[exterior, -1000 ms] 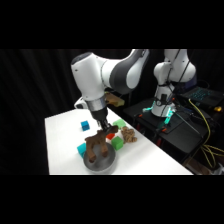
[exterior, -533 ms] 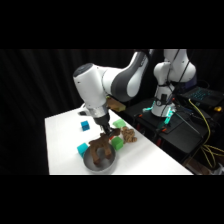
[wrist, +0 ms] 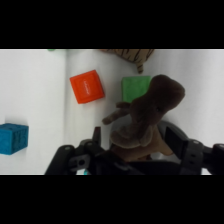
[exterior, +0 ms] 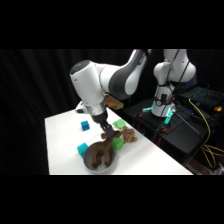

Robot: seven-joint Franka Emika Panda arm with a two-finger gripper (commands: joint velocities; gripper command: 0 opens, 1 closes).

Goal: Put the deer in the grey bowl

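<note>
The dark brown deer point(exterior: 103, 149) rests in the grey bowl point(exterior: 90, 161) near the table's front edge, its legs down inside the bowl and its head toward the green block. My gripper point(exterior: 105, 131) comes down from above and is open around the deer. In the wrist view the deer point(wrist: 146, 112) fills the space between my fingers point(wrist: 97, 138), and the bowl shows in part around it.
A green block point(exterior: 119, 143) and a light tan plush toy point(exterior: 129, 135) lie right of the bowl. Two blue blocks point(exterior: 82, 148) point(exterior: 86, 125) sit to its left and behind. The wrist view also shows a red block point(wrist: 86, 86), green block point(wrist: 135, 88) and blue block point(wrist: 12, 138).
The arm's elbow has stayed about where it was. The gripper and deer have stayed at the bowl, hardly shifting.
</note>
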